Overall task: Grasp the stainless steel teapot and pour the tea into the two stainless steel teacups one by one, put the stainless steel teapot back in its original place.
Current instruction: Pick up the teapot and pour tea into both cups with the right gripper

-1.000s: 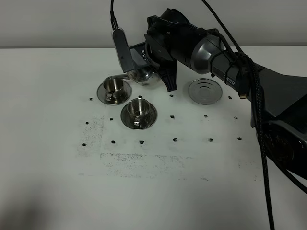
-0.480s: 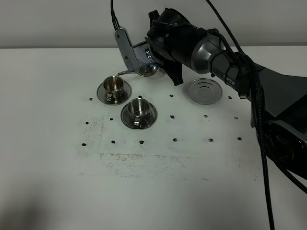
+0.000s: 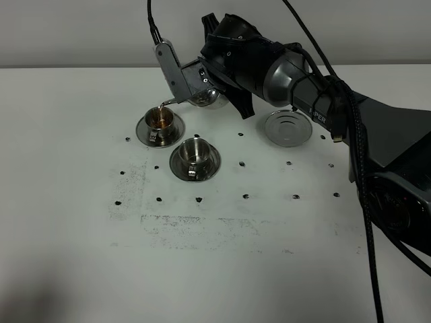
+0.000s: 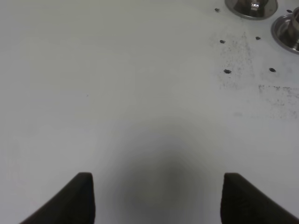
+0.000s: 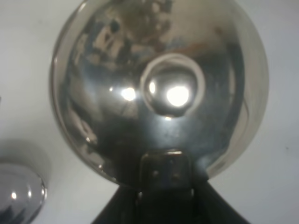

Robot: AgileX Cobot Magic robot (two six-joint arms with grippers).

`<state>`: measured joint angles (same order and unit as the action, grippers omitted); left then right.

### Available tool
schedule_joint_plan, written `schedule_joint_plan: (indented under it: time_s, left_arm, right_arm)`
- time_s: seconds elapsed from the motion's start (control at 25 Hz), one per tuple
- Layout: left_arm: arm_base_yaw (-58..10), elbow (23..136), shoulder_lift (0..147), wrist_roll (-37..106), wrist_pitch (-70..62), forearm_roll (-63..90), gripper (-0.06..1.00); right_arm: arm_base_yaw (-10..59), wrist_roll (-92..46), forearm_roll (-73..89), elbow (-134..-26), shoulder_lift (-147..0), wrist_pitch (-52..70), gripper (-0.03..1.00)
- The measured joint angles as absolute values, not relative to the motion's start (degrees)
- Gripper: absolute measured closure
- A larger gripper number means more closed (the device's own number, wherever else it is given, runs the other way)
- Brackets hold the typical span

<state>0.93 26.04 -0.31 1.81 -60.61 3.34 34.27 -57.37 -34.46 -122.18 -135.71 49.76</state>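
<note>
Two teacups sat ahead of the right gripper, which was clamped on the handle of the stainless steel teapot and held it clear of the table, tipped forward. The pot's long axis, handle to spout, ran out from the fingertips toward the filled teacup. The spout tip hung just above that cup's rim, and tea showed reddish-brown inside.

The second teacup stood just beside the first, off the spout's line and on the side toward the arm's base. It looked empty. I judged that the coming move turned on a short sideways shift of the spout onto it.

The steel disc lay behind the gripper, under the forearm, well apart from both cups. The right arm stretched across the middle, wrist rolled.

The left gripper hung over bare table, jaws spread wide with nothing between them. Both cups were far ahead of it, so the right was plainly the nearer.
</note>
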Motion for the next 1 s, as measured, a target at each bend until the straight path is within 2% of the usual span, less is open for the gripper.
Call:
schedule_joint_plan:
  time_s: [1.0]
  left_arm:
    - [0.9, 26.0, -0.3, 1.8, -60.6, 3.3, 0.39]
  right_arm:
    - [35.1, -57.4, -38.9, -122.2, -137.8, 49.0, 0.77]
